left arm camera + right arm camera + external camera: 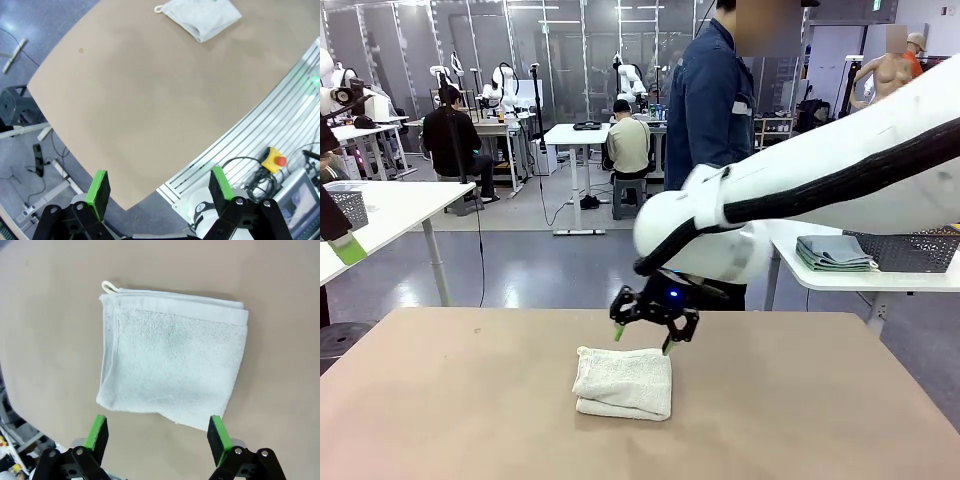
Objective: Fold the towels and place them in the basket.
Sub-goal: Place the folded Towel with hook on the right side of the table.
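Green pads stood spread wide on the right gripper [644, 340], nothing pinched between them, and it hung low over the near edge of the white towel [625, 383]. The tips weren't touching the cloth. That towel lay folded into a thick little rectangle near the middle of the tan table [460, 400], and from the right wrist view a small hanging loop [107, 286] poked out at one corner. Off to the left, the left gripper [159, 189] was held up over the table's left side, its fingers just as wide apart and empty, well apart from the towel. Beyond the table stood a person in a dark blue jacket [708, 110]. Far right, on a white side table [820, 280], sat the dark grey mesh basket [915, 250], with a stack of folded blue-grey towels [833, 253] just beside it on its left.
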### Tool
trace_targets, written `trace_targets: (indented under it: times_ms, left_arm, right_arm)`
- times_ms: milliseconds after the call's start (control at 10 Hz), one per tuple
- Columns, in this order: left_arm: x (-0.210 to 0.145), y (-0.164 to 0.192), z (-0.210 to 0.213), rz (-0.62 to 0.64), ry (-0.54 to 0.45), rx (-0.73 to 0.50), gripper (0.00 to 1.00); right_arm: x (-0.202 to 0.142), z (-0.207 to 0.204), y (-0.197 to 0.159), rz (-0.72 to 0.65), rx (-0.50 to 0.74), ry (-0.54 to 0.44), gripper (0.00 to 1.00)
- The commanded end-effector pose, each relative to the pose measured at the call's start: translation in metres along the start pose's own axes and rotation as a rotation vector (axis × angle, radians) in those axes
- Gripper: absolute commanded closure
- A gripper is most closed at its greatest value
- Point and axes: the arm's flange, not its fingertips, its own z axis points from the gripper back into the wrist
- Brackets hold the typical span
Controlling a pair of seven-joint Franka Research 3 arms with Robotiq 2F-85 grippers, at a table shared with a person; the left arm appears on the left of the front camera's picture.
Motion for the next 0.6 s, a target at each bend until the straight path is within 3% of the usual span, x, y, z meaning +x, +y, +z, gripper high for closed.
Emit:
trace_targets:
  times_ms: [0,300,500]
  left_arm:
    - [0.0,0.0,-0.001,-0.012,-0.001,0.003,0.0]
    - [0.0,0.0,-0.001,-0.012,-0.001,0.003,0.0]
    - [0.0,0.0,-0.001,-0.012,-0.001,0.003,0.0]
  right_arm:
    - [-0.02,-0.001,-0.043,0.0,0.147,-0.017,0.0]
    - [-0.024,-0.019,-0.092,-0.059,0.277,-0.058,0.0]
    - [-0.023,-0.038,-0.113,-0.108,0.3,-0.048,0.0]
